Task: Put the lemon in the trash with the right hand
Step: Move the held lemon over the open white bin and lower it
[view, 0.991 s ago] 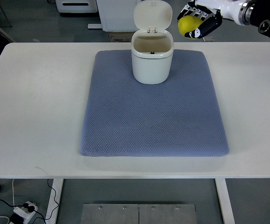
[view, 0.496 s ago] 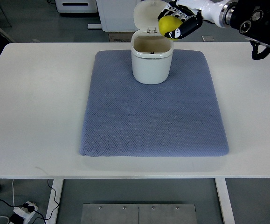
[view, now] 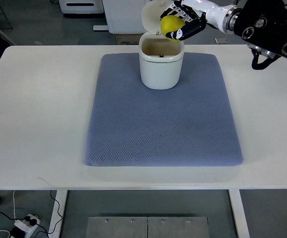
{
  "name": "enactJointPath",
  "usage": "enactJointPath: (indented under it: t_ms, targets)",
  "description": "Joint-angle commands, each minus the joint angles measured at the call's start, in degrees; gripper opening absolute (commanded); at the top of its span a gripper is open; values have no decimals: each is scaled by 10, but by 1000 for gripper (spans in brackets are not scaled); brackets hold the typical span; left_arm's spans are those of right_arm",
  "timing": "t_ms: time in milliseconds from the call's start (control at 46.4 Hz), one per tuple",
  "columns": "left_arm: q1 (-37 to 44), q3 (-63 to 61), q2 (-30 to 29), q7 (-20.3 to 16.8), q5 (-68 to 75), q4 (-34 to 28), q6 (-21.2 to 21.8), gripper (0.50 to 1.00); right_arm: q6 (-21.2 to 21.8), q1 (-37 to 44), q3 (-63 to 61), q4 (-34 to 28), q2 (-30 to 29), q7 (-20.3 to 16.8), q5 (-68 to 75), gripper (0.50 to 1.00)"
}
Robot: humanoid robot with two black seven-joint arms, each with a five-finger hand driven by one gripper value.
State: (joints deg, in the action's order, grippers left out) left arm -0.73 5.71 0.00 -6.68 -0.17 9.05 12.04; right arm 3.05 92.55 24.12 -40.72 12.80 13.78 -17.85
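Where the right hand hangs over the back rim of the trash can: fingers clenched round the lemon, smooth, rounded, bright yellow, just above the opening. Glossy white plastic, oval, lid flipped up behind. Underneath, a blue-grey mat, quilted weave, rounded corners, on a plain white table. No legible writing anywhere.

You find no legible text, label, brand or number on any surface in this top view.
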Motion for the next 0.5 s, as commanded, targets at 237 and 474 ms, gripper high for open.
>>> enactJointPath:
  t_ms: [237, 474]
  targets:
    - [0, 0, 0, 0, 0, 0, 0, 1000, -1, -24, -39, 14, -1, -5, 12, 500]
    - [0, 0, 0, 0, 0, 0, 0, 1000, -11, -35, -40, 14, -24, -5, 15, 500]
